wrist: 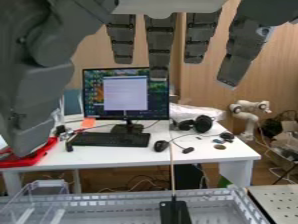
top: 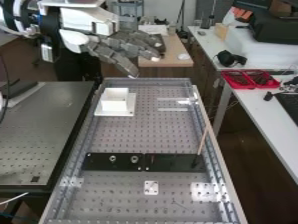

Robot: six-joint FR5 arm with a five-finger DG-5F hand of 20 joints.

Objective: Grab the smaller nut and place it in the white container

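The hand [top: 123, 46] is at the upper left, above and beyond the bench's far end, its dark grey fingers extended and holding nothing. In the wrist view the hand [wrist: 159, 42] hangs with straight fingers, the thumb at one side. The white container [top: 115, 100] stands upright on a white base plate near the bench's far end, below the hand. On the flat black bar [top: 173, 162] the larger nut [top: 113, 158] and the bearing [top: 134, 159] stand side by side, far from the hand.
A thin wooden stick [top: 203, 141] rises from the black bar's right part. Clear strips [top: 174, 109] lie on the perforated bench [top: 123, 137]. Red trays [top: 250, 79] and headphones [top: 230, 58] are on the side table; a monitor [wrist: 126, 95] stands on it.
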